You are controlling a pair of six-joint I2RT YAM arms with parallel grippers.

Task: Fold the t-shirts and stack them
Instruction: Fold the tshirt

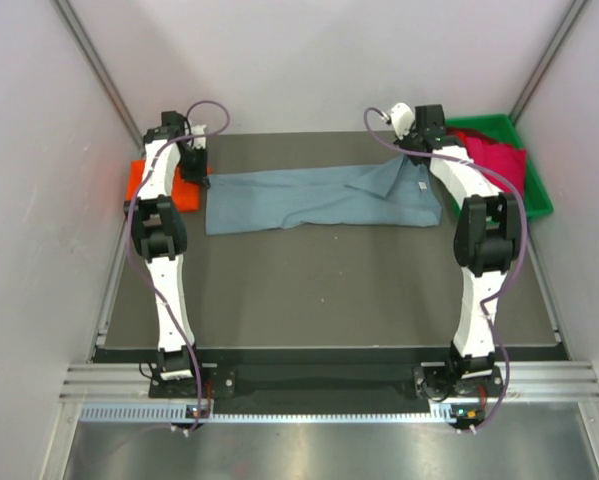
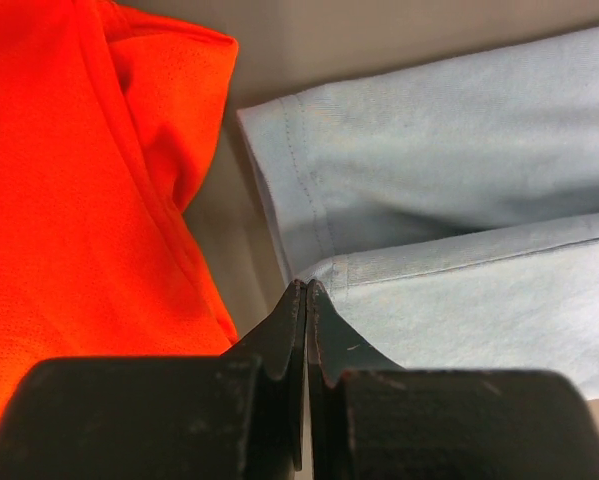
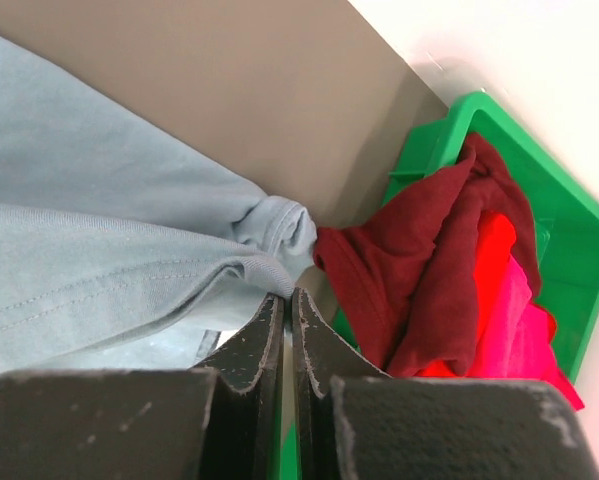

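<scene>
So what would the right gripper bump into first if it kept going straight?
Probably the blue-grey t-shirt, whose bunched edge sits right at the right gripper's tips; the dark red shirt lies just beside.

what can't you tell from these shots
Top: left arm covers most of the orange shirt; left wrist crops it.
Both wrists: shut jaws hide whether the blue shirt is pinched.
Right wrist: bin pile overlaps; shirt count unclear.

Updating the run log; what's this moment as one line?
left gripper: shut on blue-grey shirt corner | right gripper: shut on its opposite end | orange shirt: beside left gripper | green bin: red shirts
</scene>
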